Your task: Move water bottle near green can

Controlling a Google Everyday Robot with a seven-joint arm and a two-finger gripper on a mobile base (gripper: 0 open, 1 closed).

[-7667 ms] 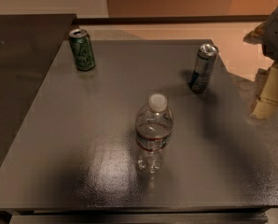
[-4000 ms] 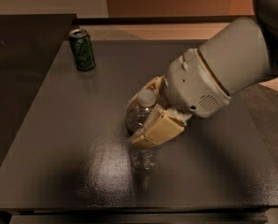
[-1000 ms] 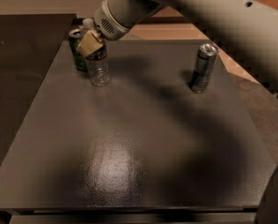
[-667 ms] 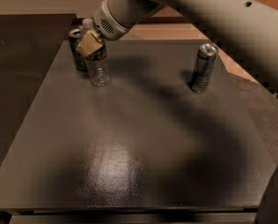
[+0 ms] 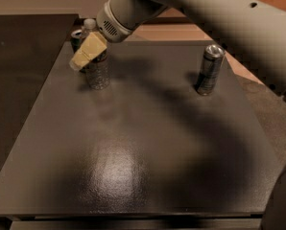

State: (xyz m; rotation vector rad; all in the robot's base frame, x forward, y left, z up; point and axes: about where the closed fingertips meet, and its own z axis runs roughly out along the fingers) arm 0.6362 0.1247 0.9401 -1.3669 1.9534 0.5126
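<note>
The water bottle (image 5: 99, 73) stands upright on the dark table (image 5: 148, 143) at the far left, its white cap showing above the arm. The green can (image 5: 76, 35) stands just behind and left of it, mostly hidden by the bottle and the gripper; only its silver top and a bit of green show. My gripper (image 5: 88, 51) is at the bottle's upper half, on its near-left side, covering its label area. The arm reaches in from the upper right.
A slimmer, taller silver-and-blue can (image 5: 209, 70) stands at the table's far right. The arm's large body crosses the top right of the view. A dark counter lies to the left, beyond the table's left edge.
The bottle has been carried from the table's middle to the far left beside the green can. Over the last second it stays put, and the gripper's tan part reaches slightly further left.
</note>
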